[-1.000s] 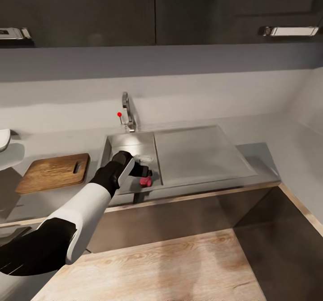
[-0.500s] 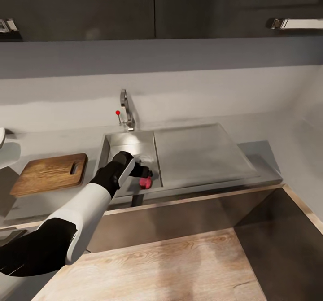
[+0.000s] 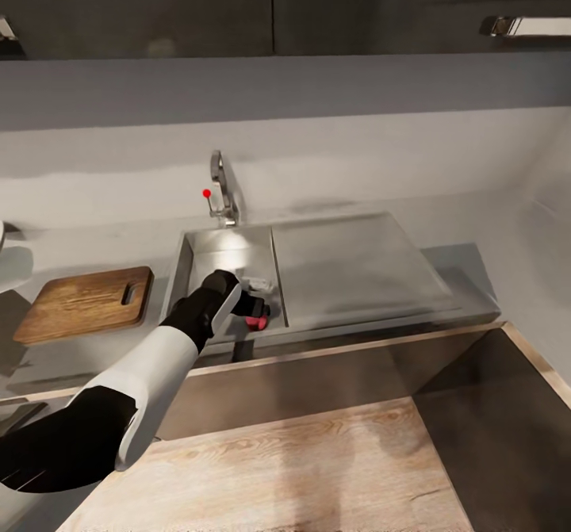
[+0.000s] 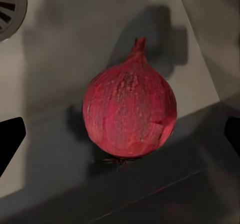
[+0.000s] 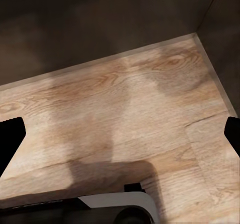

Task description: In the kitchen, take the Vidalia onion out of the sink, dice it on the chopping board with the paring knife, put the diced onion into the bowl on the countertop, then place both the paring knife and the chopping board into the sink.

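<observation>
— Since you have the wide view, where does everything sit?

— Biggest first: the countertop (image 3: 468,274) runs across the middle of the frame, with the sink (image 3: 226,250) just left of centre under its tap (image 3: 222,191). The chopping board (image 3: 83,302) lies at centre left on the worktop, apart from the basin. Smallest of all, the Vidalia onion (image 3: 255,323) rests at the sink's near edge, just below centre.

— And the left gripper?

— The left gripper (image 3: 252,307) hangs right over the bulb. From the left wrist camera, the onion (image 4: 129,115) sits in mid-frame between two dark fingertips (image 4: 10,139) at either edge, spread wide and touching nothing.

— The right gripper?

— Its fingertips (image 5: 10,136) stand wide apart over wooden floor (image 5: 125,114), holding nothing.

— What could spoil the pickup?

— I'd judge the bulb is round and lies against the basin wall; jaws closing off-centre could squirt it sideways, or a finger might strike the steel rim going down.
</observation>
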